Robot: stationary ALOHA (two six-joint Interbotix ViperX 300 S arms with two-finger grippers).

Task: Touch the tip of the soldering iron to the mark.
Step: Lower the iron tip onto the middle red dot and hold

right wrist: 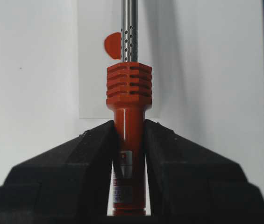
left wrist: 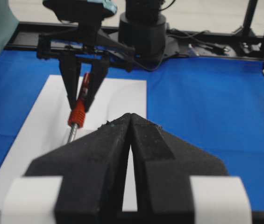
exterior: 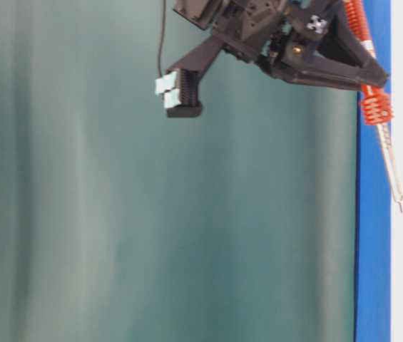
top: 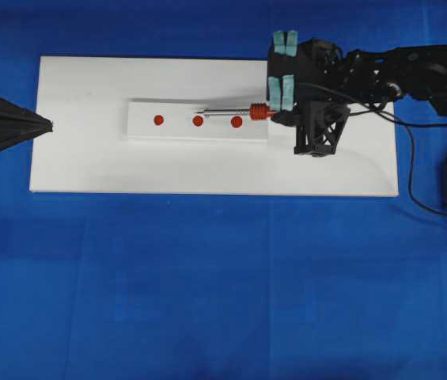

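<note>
Our right gripper (right wrist: pixel 128 130), clamped on the soldering iron (right wrist: pixel 128 88), holds the shaft along the white strip (right wrist: pixel 94 79) just beside the mark (right wrist: pixel 112 45), and we judge the tip lies beyond it.

My arms are matte black, built of angular brackets with open triangular struts, and a thin black cable (top: pixel 413 158) loops off the right one. My right gripper's body carries pale teal strips; a small checkered marker (exterior: pixel 318 23) sits by one wrist.
</note>
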